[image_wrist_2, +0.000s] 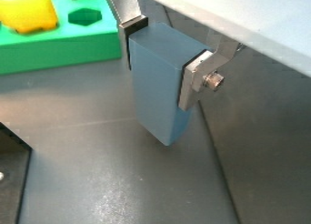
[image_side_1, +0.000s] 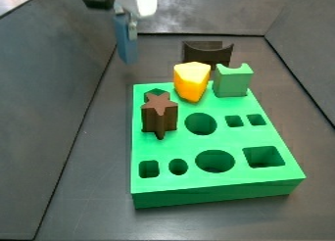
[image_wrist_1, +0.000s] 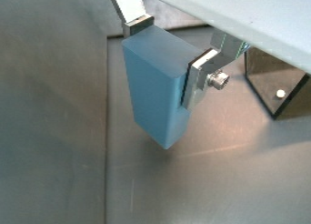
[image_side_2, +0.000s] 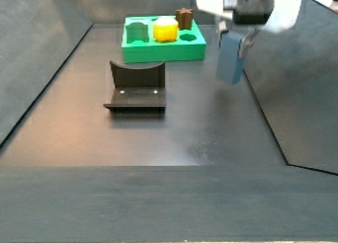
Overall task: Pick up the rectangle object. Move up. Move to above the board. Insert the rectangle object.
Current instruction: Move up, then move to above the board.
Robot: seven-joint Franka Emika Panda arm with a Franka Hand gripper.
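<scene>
While my gripper [image_wrist_1: 166, 53] clamps the rectangle object [image_wrist_1: 158, 89] between its fingers [image_wrist_1: 198, 76], I see the light-blue block hanging upright, clear of the grey floor [image_side_2: 172, 138]. It sits beside the board [image_side_1: 216, 147], not above it, with the fixture [image_side_2: 136, 89] on the floor nearby.

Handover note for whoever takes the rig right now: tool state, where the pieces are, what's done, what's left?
Tool: shut on the rectangle object, which hangs upright, clear of the floor in both wrist views.
Board: on the floor, off to the side of the tool; several holes free.
Done: pick-up and lift.
Left: carry it over the board, then insert.
</scene>
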